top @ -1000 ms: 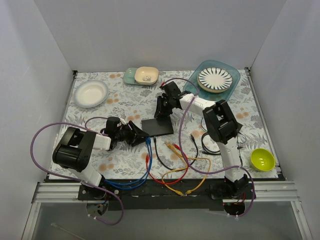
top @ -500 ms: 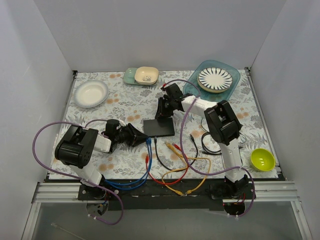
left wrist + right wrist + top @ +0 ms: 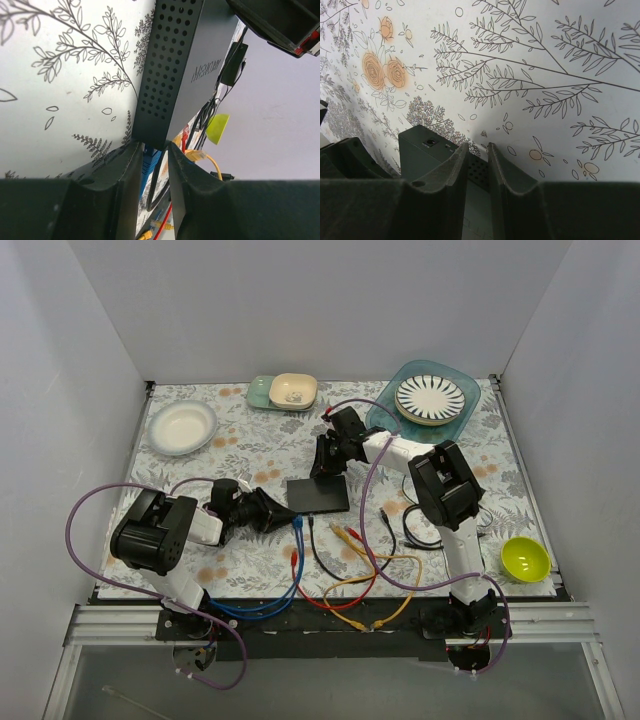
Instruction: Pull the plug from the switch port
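The flat black switch box [image 3: 318, 494] lies mid-table. A blue plug [image 3: 297, 524] sits in the port at the left end of its near edge. My left gripper [image 3: 283, 509] lies on its side at the box's near-left corner. In the left wrist view its jaws [image 3: 151, 147] stand narrowly apart, flanking that corner of the box [image 3: 185, 60]. The blue plug [image 3: 149, 162] shows just beyond the tips. My right gripper [image 3: 325, 468] rests on the box's far edge. Its jaws [image 3: 477, 146] stand narrowly apart over the box [image 3: 420, 155], with its far edge between them.
Loose red, yellow and black cables [image 3: 350, 540] lie near the box's near side. A lime bowl [image 3: 525, 558] is at near right and a white bowl [image 3: 182, 426] at far left. A beige bowl [image 3: 292, 390] and a striped plate [image 3: 430, 398] stand at the back.
The box has shifted slightly right. My left gripper has closed further at the box's corner. Almost nothing has moved in the last half second.
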You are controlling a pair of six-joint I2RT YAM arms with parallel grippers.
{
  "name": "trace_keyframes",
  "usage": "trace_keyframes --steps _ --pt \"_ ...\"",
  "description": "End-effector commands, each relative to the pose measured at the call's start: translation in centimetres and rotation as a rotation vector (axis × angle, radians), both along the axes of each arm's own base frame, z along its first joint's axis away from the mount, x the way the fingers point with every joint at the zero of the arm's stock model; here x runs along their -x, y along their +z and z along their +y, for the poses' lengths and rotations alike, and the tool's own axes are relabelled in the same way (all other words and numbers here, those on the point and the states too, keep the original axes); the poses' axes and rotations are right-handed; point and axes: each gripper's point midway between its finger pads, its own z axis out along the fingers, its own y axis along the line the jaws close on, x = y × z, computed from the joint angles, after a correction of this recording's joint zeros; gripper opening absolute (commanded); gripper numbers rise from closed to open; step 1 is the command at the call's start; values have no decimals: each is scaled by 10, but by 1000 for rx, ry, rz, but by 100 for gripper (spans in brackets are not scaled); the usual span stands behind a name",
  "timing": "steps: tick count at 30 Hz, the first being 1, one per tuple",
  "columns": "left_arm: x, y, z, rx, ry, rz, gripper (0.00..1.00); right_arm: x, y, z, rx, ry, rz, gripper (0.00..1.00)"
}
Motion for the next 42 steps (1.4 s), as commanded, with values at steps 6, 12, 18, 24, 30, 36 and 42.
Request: trace_keyframes --steps 6,12,18,24,30,36,42 --pt "18 -47 20 -175 17 137 23 14 -3 -5 23 16 42 30" --pt "22 -52 22 -196 3 149 10 12 0 -4 25 8 33 30" --pt "23 -47 21 -183 -1 131 27 7 13 -1 10 5 6 30" --pt "24 -44 21 -181 -9 120 32 8 6 -2 20 5 20 30" --pt "26 -41 21 -178 -11 94 27 9 4 -3 23 2 25 30" --pt "28 -43 25 -201 -3 97 28 9 2 -3 24 3 28 30" --pt "21 -48 22 -187 18 155 32 9 2 -3 23 -1 32 30"
